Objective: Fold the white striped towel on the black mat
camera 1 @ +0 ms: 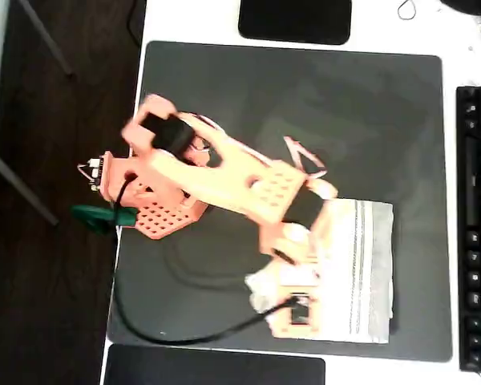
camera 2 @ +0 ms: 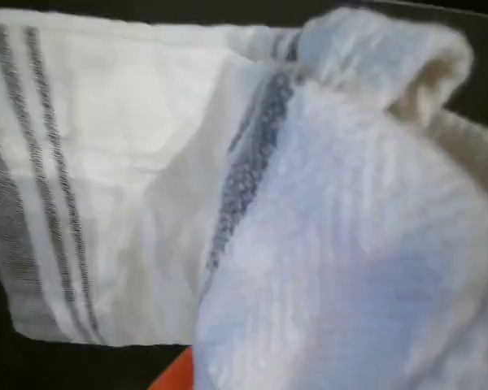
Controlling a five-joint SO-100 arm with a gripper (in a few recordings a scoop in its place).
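Note:
The white striped towel [camera 1: 361, 273] lies on the lower right part of the black mat [camera 1: 305, 104], its grey stripes running along its right side. My orange gripper [camera 1: 274, 281] hangs over the towel's left edge, where a bunch of cloth is lifted and crumpled. In the wrist view the towel [camera 2: 106, 179] lies flat behind, and a raised fold of it looms blurred close to the camera on the right. A sliver of an orange finger [camera 2: 176, 375] peeks out under that fold. The jaws are hidden by cloth and appear closed on it.
A black keyboard [camera 1: 477, 224] runs along the right edge. Glossy black rectangles sit at the top [camera 1: 295, 20] and bottom [camera 1: 216, 370]. The arm's base [camera 1: 148, 200] and a green clamp [camera 1: 96, 216] stand at the mat's left edge, with a black cable [camera 1: 144, 321] looping across the mat.

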